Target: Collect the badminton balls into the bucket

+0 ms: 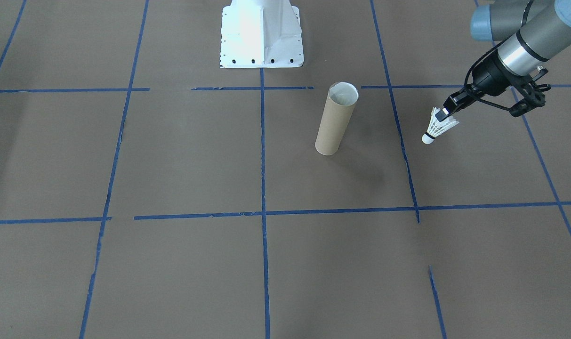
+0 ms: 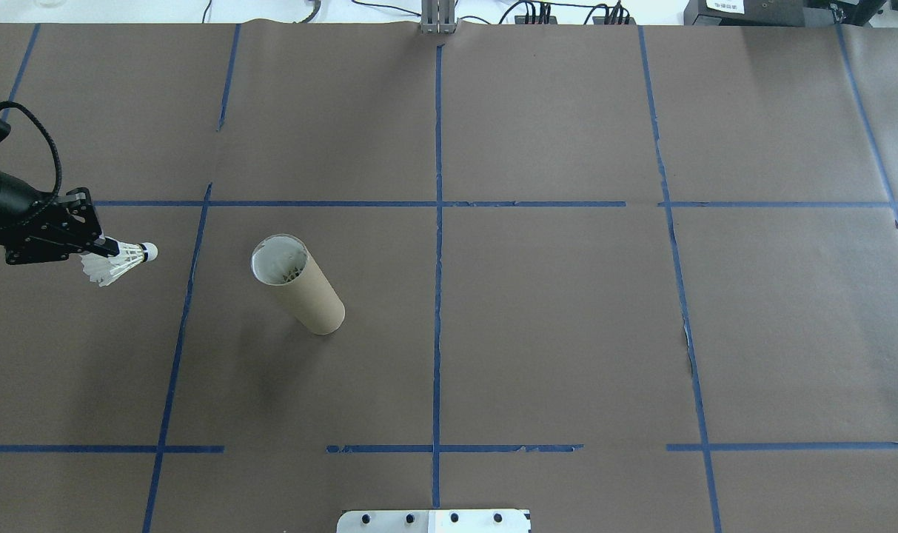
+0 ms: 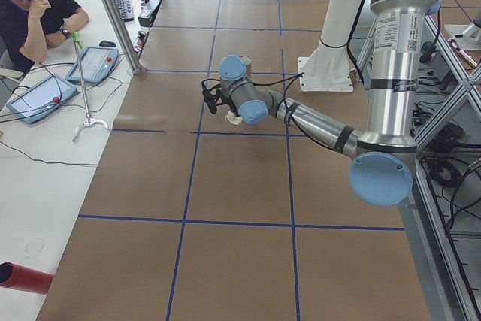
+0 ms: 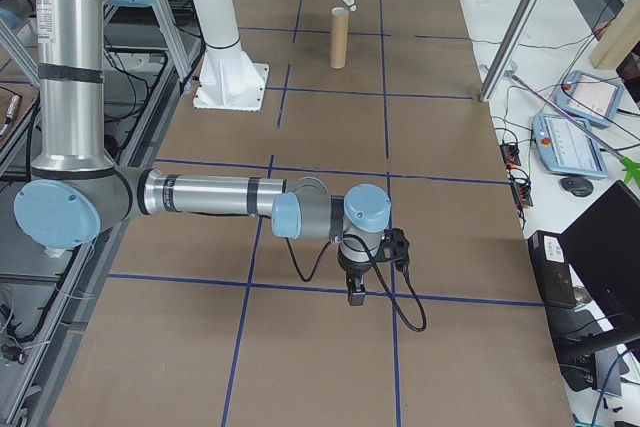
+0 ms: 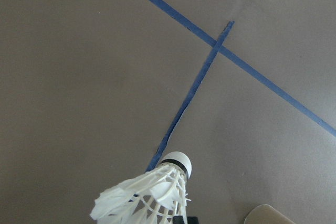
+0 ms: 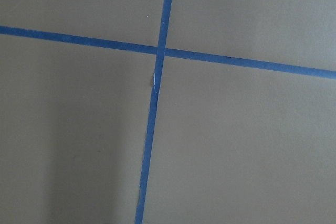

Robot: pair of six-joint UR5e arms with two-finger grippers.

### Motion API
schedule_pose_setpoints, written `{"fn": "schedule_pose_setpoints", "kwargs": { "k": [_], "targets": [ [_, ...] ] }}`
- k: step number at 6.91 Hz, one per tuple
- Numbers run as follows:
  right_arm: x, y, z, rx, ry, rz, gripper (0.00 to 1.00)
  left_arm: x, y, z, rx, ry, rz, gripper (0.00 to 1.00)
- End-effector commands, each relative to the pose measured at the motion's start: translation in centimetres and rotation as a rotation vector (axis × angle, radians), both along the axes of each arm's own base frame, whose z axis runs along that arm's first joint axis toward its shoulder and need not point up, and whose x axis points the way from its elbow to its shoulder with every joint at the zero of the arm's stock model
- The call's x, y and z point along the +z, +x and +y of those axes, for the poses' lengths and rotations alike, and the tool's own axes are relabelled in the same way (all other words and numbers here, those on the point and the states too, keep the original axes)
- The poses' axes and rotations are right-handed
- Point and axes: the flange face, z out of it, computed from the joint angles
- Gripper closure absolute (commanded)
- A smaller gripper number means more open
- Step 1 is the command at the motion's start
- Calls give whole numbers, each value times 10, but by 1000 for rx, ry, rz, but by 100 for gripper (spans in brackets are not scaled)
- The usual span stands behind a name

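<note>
The white feather shuttlecock (image 1: 437, 129) hangs above the brown table, cork tip down and outward, with my left gripper (image 1: 441, 116) shut on its feather skirt. From overhead, the shuttlecock (image 2: 121, 259) and left gripper (image 2: 102, 247) are at the far left, a short way left of the bucket. The bucket, a brown cardboard tube (image 1: 335, 119) (image 2: 299, 284), stands upright with its open whitish mouth up. In the left wrist view the shuttlecock (image 5: 152, 195) fills the bottom edge and the tube's rim (image 5: 268, 214) peeks in at lower right. My right gripper (image 4: 355, 290) hovers far from both; I cannot tell its state.
The white robot base (image 1: 261, 35) stands behind the tube. Blue tape lines (image 2: 437, 222) divide the brown table cover. A person (image 3: 30, 13) sits at a side table with tablets (image 3: 37, 99), and a red cylinder (image 3: 22, 277) lies there.
</note>
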Motion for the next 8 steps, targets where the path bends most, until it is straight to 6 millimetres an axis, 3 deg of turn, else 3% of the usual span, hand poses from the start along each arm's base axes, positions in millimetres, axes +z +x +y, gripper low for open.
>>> {"fn": "schedule_pose_setpoints", "kwargs": {
  "k": [1, 2, 5, 7, 8],
  "targets": [
    [0, 0, 0, -1, 0, 0, 0, -81, 13, -26, 33, 7, -50, 100],
    [0, 0, 0, 0, -1, 0, 0, -109, 21, -39, 63, 5, -93, 100],
    [0, 0, 0, 0, 1, 0, 0, -168, -8, -39, 67, 42, -216, 100],
    [0, 0, 0, 0, -1, 0, 0, -215, 0, -21, 97, 27, -337, 100],
    [0, 0, 0, 0, -1, 0, 0, -229, 16, -12, 130, 30, -348, 100]
  ]
}}
